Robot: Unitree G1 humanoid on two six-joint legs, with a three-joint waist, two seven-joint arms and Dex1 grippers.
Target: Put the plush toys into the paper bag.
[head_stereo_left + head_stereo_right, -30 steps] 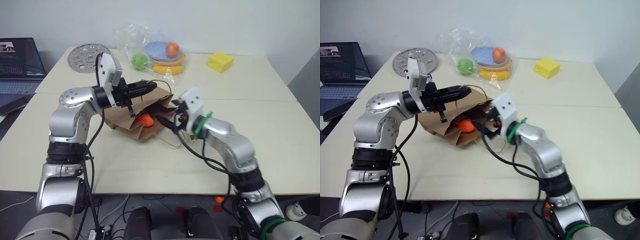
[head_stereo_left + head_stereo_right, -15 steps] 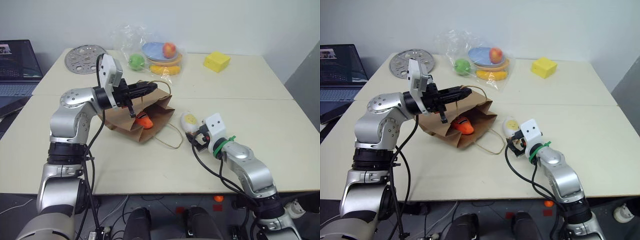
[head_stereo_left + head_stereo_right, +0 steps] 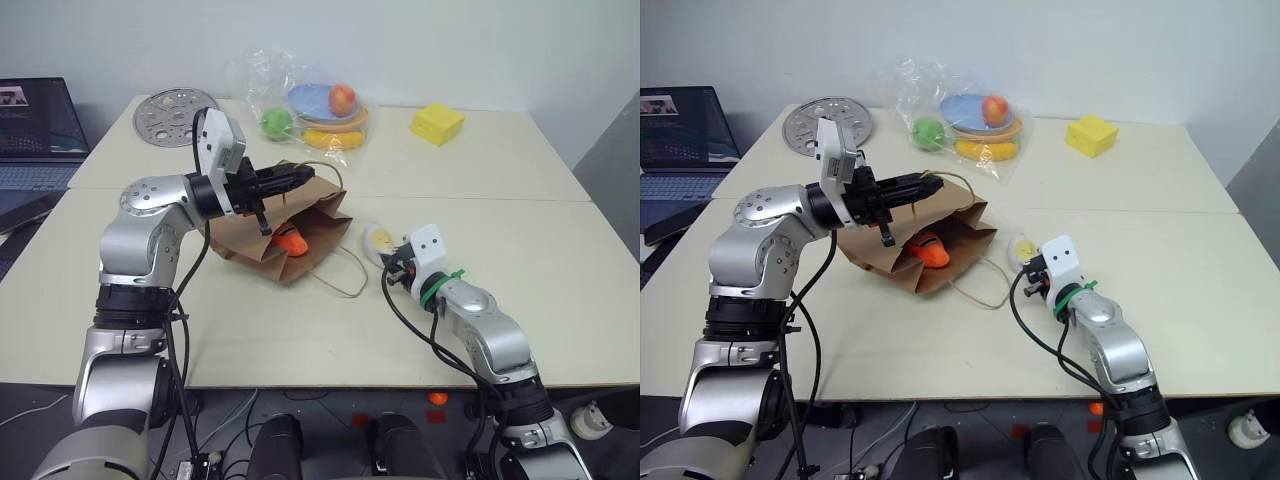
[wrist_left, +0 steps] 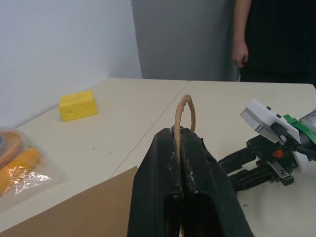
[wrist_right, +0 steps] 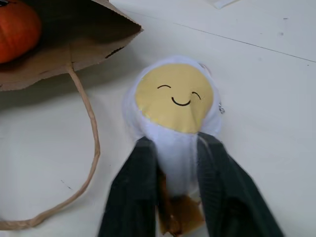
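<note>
one end effector newly, seemingly, gripping egg toy

Cream table; paper bag lying centre-left; egg plush right of it; bagged fruit, perforated metal disc, yellow sponge far.

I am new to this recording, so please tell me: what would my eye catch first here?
The brown paper bag in the table's middle, its mouth held up by the left pincer shut on one handle, with the orange carrot toy inside. Just right of it, the right pincer grips the smiling white-and-yellow egg toy on the table.
</note>
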